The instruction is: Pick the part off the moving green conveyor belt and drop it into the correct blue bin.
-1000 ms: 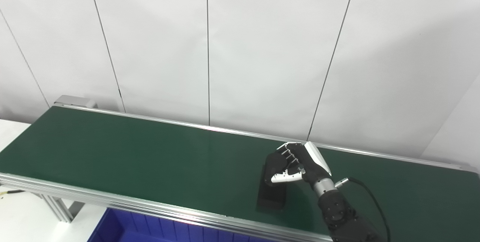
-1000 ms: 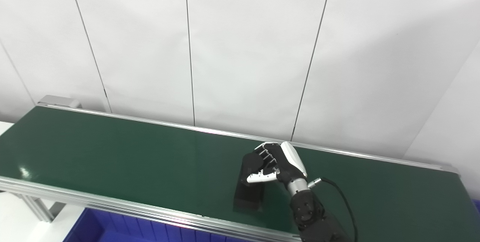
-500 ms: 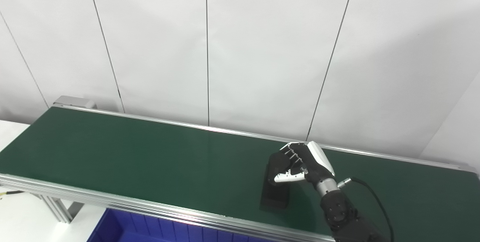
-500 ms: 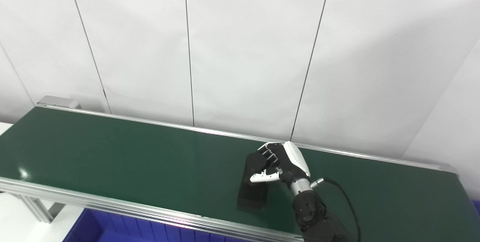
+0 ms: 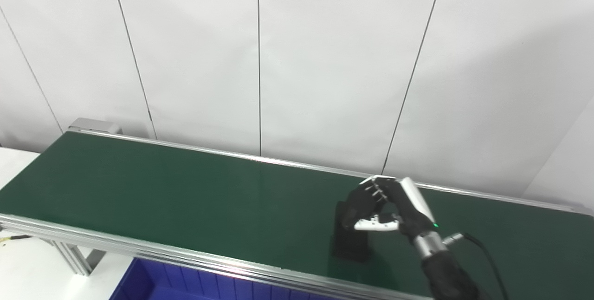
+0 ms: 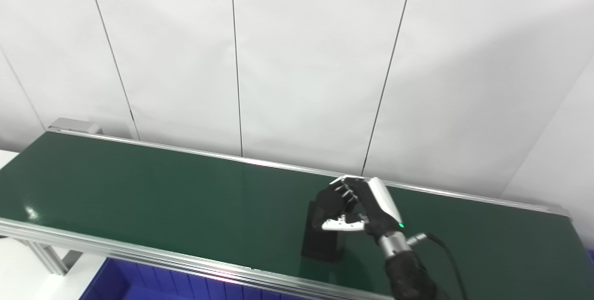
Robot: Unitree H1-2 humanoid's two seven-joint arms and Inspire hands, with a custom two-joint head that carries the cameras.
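Note:
A black rectangular part (image 5: 351,247) is held lengthwise across and just above the green conveyor belt (image 5: 185,198), toward its right half. My right hand (image 5: 386,208) comes in from the lower right and sits over the part's far end. Its dark fingers curl down around that end and the white thumb crosses in front of it. The part's near end (image 6: 320,249) shows below the hand and looks to be just off the belt. The far end is hidden under the fingers. My left hand is out of view.
A blue bin (image 5: 153,286) shows below the belt's near aluminium rail (image 5: 139,249) at the bottom left. A white panelled wall stands right behind the belt. A cable (image 5: 482,249) trails from my right wrist over the belt.
My right hand and the black part have both shifted to the right along the belt, the hand staying curled over the part's far end.

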